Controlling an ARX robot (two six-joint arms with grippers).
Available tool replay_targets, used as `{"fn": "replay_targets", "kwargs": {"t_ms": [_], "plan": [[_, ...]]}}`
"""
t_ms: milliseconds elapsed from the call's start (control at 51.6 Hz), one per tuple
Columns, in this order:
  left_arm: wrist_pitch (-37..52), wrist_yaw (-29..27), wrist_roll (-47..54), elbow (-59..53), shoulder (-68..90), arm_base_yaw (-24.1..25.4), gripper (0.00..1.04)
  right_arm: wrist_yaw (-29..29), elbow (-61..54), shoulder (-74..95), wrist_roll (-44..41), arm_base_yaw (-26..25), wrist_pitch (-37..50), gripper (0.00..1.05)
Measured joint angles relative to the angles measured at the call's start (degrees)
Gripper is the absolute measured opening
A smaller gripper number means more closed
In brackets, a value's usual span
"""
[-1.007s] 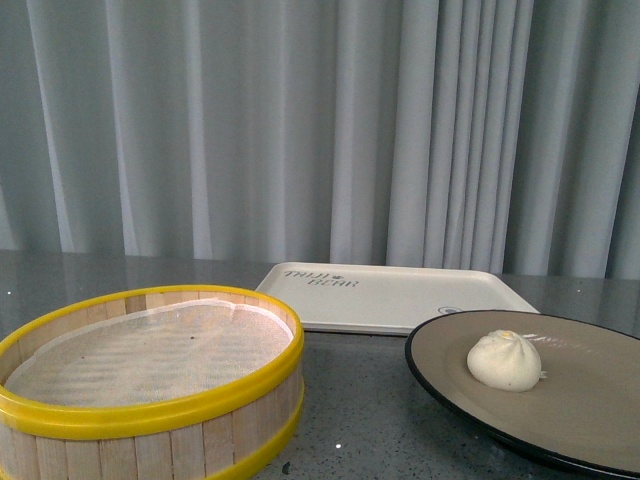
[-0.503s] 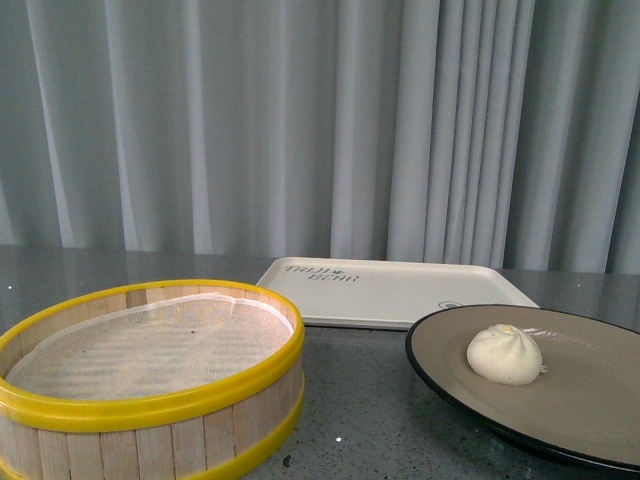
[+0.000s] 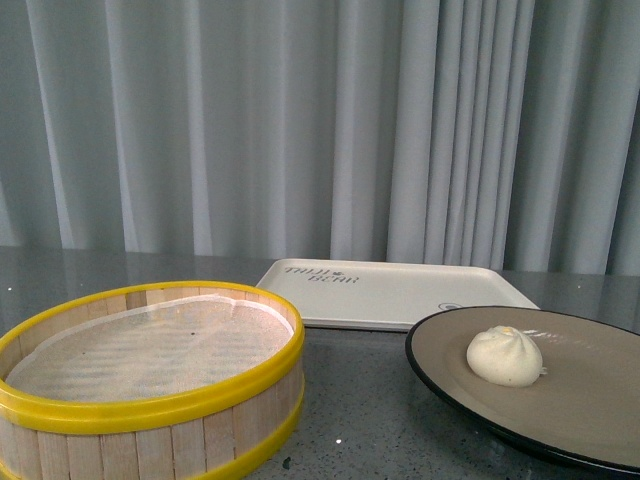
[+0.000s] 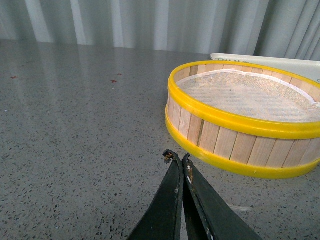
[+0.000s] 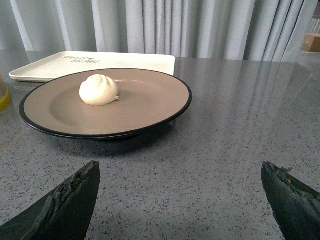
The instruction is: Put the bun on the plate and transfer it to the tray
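Since a second ago only the front view shifted slightly, not the yellow-rimmed wooden steamer basket (image 3: pixel 150 415); cream pleated bun (image 3: pixel 505 357) rests on black-rimmed tan plate (image 3: pixel 590 395), near off-white plastic tray (image 3: pixel 400 295), so I have right tool (image 5: pixel 179 167) gaping empty toward plate, left tool (image 4: pixel 178 159) closed, idle.

Plate (image 3: pixel 590 400) cropped at 4 o'clock edge in front view, basket (image 3: pixel 150 445) cropped at 7 o'clock, tray (image 3: pixel 400 295) lettering reads "TAIJI BEAR".

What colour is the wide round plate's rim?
The wide round plate's rim is black; clearest in right wrist view.
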Motion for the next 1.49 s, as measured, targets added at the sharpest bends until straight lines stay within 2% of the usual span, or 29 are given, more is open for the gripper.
{"fn": "replay_targets", "kwargs": {"t_ms": [465,561,833,949,1278,1491], "plan": [[-7.41,0.0,0.0,0.02,-7.39,0.0,0.04,0.0,0.0,0.0,0.0,0.0,0.0,0.96],[-17.05,0.04,0.07,0.02,-15.5,0.0,0.04,0.02,0.0,0.0,0.0,0.0,0.0,0.96],[-17.51,0.04,0.0,0.02,-17.09,0.0,0.06,0.0,0.0,0.0,0.0,0.0,0.0,0.96],[-17.51,0.04,0.07,0.02,-17.09,0.0,0.23,0.0,0.0,0.0,0.0,0.0,0.0,0.96],[-17.51,0.04,0.07,0.02,-17.11,0.0,0.98,0.0,0.0,0.0,0.0,0.0,0.0,0.96],[-17.51,0.04,0.11,0.02,-17.11,0.0,0.98,0.0,0.0,0.0,0.0,0.02,0.0,0.96]]}}
